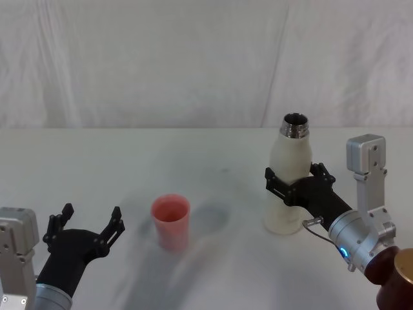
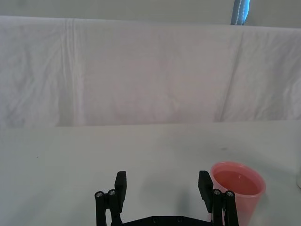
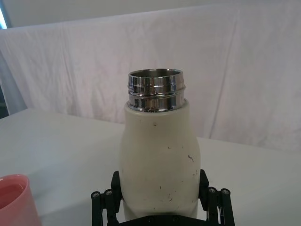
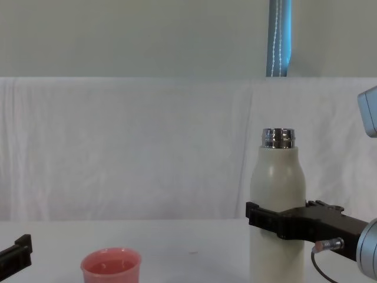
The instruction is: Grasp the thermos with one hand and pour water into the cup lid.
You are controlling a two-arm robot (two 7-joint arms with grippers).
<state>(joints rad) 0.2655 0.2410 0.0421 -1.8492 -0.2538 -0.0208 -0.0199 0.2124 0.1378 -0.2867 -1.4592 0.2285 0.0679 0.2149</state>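
Note:
The cream-white thermos (image 1: pixel 290 152) stands upright on the table, right of centre, its steel neck open at the top. My right gripper (image 1: pixel 292 174) is shut on the thermos's body, one black finger on each side, as the right wrist view shows for the thermos (image 3: pixel 157 150) and the gripper (image 3: pixel 160 176). The pink cup lid (image 1: pixel 171 216) stands to the thermos's left, and liquid seems to sit inside the cup lid (image 2: pixel 237 188). My left gripper (image 1: pixel 91 216) rests open near the front left, just left of the cup lid, holding nothing.
A white cloth hangs as a backdrop. A blue pole (image 4: pixel 280 35) rises behind the backdrop. A brown rounded joint of my right arm sits at the front right corner.

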